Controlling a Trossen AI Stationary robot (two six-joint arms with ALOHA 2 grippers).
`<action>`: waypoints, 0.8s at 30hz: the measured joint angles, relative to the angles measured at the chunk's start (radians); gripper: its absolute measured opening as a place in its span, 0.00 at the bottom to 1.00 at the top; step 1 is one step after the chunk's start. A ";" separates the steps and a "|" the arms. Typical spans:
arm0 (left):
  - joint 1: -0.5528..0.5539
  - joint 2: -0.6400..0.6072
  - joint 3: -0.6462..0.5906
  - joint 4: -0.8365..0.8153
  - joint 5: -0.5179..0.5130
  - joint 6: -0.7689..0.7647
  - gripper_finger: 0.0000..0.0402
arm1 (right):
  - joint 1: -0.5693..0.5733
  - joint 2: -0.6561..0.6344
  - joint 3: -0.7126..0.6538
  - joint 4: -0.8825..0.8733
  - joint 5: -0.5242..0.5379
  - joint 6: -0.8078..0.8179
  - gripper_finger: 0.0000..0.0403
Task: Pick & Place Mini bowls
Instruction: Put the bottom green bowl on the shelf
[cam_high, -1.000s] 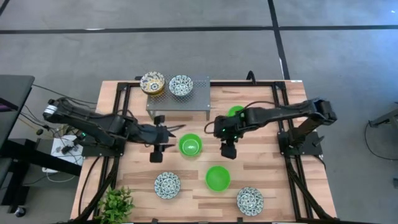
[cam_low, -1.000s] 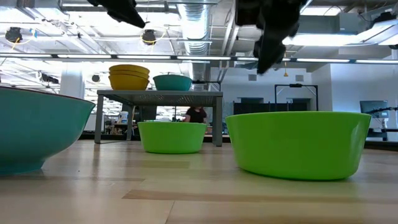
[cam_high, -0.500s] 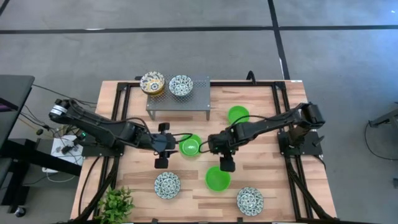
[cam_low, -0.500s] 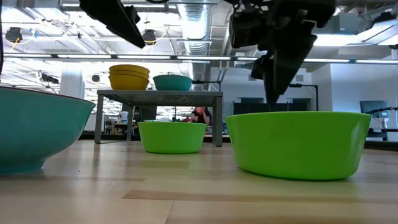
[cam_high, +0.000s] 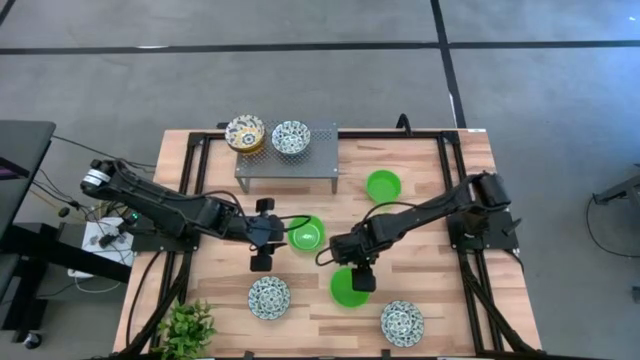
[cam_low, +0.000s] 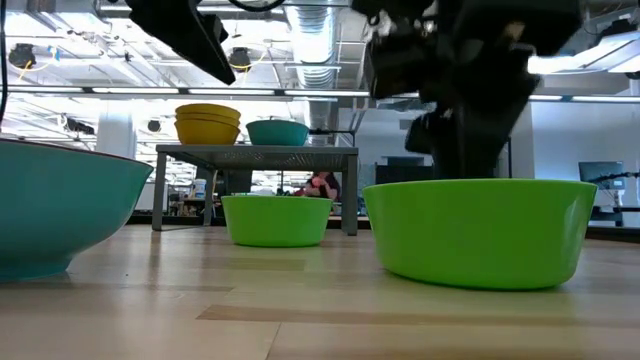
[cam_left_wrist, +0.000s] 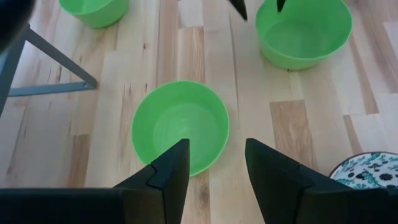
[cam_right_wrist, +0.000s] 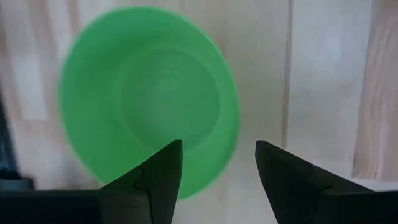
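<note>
Three plain green mini bowls stand on the table: a far one (cam_high: 382, 185), a middle one (cam_high: 306, 233) (cam_left_wrist: 180, 124) and a near one (cam_high: 345, 290) (cam_right_wrist: 149, 99) (cam_low: 480, 230). My left gripper (cam_high: 272, 232) (cam_left_wrist: 214, 155) hangs open just left of the middle bowl and above it. My right gripper (cam_high: 352, 272) (cam_right_wrist: 217, 152) is open over the near bowl, one finger over its hollow and one outside its rim. Yellow-cream bowls (cam_high: 245, 132) and a blue-and-white bowl (cam_high: 290, 137) sit on the grey stand (cam_high: 300, 165). Two more patterned bowls (cam_high: 269, 297) (cam_high: 401, 322) rest near the table's near edge. My right gripper straddles the near green bowl's rim (cam_right_wrist: 233, 134) from above, fingers pointing down. In the low view it reaches down to rim height (cam_low: 470, 178). Whether a finger touches the rim I cannot tell. The bowl stands on the table.
A potted plant (cam_high: 185, 328) stands at the table's near left corner. The grey stand stands at the far edge of the table, left of the middle. Black frame rails (cam_high: 195, 190) run along both sides. Bare wood lies between the far green bowl and the right rail.
My right gripper has moved from beside the far green bowl toward the near edge and down, ending over the near green bowl. My left gripper first moved right toward the middle green bowl, then stayed still. No bowl has moved.
</note>
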 joint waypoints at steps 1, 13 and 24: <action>0.000 -0.002 0.000 -0.003 0.000 0.000 0.39 | 0.000 0.011 0.000 0.001 0.000 0.009 0.50; 0.000 -0.004 0.000 0.000 0.000 -0.002 0.39 | -0.029 0.074 0.000 0.009 0.000 0.024 0.24; 0.000 -0.005 0.000 0.003 0.000 -0.007 0.39 | -0.085 -0.012 0.000 -0.016 -0.050 0.024 0.04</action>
